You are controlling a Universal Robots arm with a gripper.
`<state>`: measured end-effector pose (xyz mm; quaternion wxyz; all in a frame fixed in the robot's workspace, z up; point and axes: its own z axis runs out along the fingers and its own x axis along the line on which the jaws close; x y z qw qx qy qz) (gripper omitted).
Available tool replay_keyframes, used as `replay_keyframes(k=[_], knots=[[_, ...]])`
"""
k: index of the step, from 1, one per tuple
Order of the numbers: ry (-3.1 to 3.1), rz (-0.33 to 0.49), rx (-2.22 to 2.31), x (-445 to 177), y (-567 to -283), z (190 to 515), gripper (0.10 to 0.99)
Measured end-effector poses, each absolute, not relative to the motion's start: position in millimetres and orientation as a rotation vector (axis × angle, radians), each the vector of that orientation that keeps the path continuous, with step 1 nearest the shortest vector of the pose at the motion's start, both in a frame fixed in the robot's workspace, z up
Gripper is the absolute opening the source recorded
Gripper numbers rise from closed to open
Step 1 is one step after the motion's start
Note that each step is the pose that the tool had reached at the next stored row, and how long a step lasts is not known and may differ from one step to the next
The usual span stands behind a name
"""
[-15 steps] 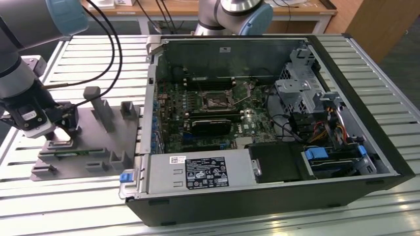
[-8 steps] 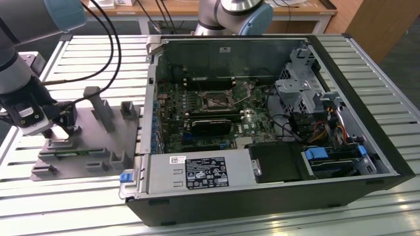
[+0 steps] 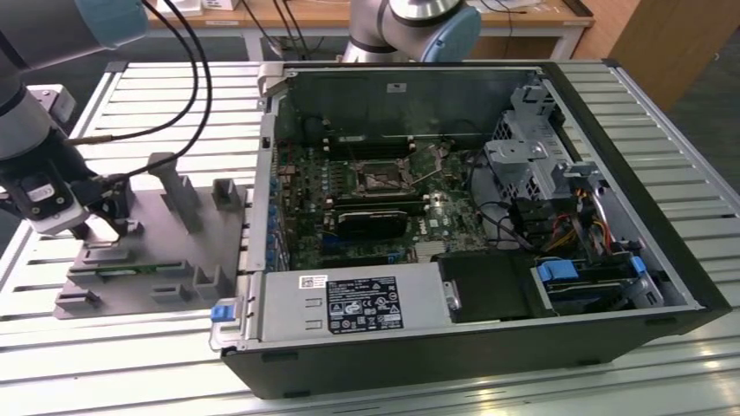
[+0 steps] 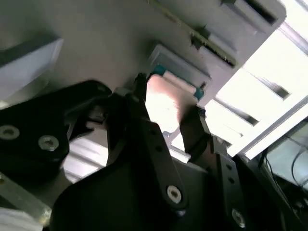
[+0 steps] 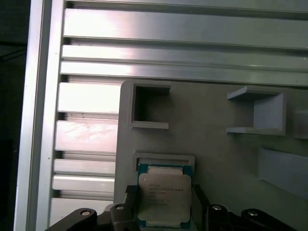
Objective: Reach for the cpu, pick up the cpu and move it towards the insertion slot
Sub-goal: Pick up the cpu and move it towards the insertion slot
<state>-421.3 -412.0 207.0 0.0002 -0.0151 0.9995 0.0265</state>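
Note:
The cpu (image 5: 164,196), a small square chip with a silver top and a teal border, lies in a recess of the grey fixture plate (image 5: 211,154). My gripper (image 5: 163,202) is down over it, one black finger against each side, shut on the chip. The second wrist view shows the same hold, the cpu (image 4: 166,103) glaring pale between the fingertips (image 4: 140,83). Seen from the exterior camera, the gripper (image 3: 99,229) sits low at the plate's end on that view's left. The insertion slot (image 3: 376,178) is a dark square socket on the motherboard inside the open computer case.
The grey fixture plate (image 3: 151,260) carries several upright blocks and brackets (image 3: 185,195). It rests on a slatted aluminium table (image 3: 173,104). The silver case wall (image 3: 263,173) stands between the plate and the motherboard. Black cables (image 3: 185,69) trail from the arm.

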Motion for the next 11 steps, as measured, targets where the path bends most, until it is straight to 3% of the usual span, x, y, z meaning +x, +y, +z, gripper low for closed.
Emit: replay_keyframes(k=[11], knots=[[3.140, 0.086, -0.047, -421.3, -412.1, 212.5, 0.529]])
